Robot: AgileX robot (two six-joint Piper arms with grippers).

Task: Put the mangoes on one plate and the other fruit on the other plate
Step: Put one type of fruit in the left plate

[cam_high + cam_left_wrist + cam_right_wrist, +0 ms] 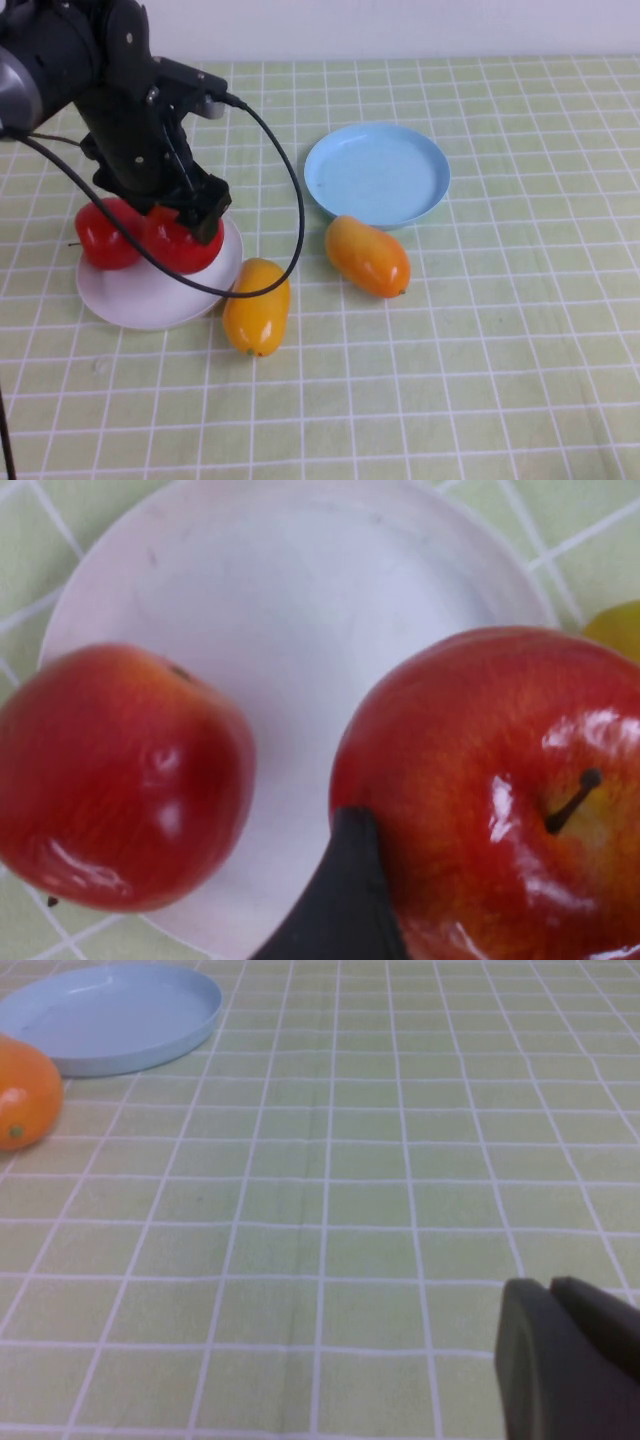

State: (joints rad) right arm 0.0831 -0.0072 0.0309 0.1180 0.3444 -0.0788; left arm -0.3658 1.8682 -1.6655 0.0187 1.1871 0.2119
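One red apple sits on the white plate (pixel 150 295) at its left, the other apple (pixel 180 245) is held above its right. My left gripper (pixel 188 222) is over the right apple (pixel 500 780) and shut on it, with one black finger (pixel 345 900) pressed to its side. The free apple (pixel 115 775) lies on the plate. One mango (pixel 257 305) lies on the cloth touching the white plate's rim. The other mango (pixel 368 255) lies just in front of the light blue plate (pixel 377 175), which holds nothing. My right gripper (pixel 560 1360) is shut, low over bare cloth.
A green checked cloth (pixel 500 350) covers the table. The left arm's black cable (pixel 298 215) loops down over the white plate's edge toward the nearer mango. The right arm does not show in the high view.
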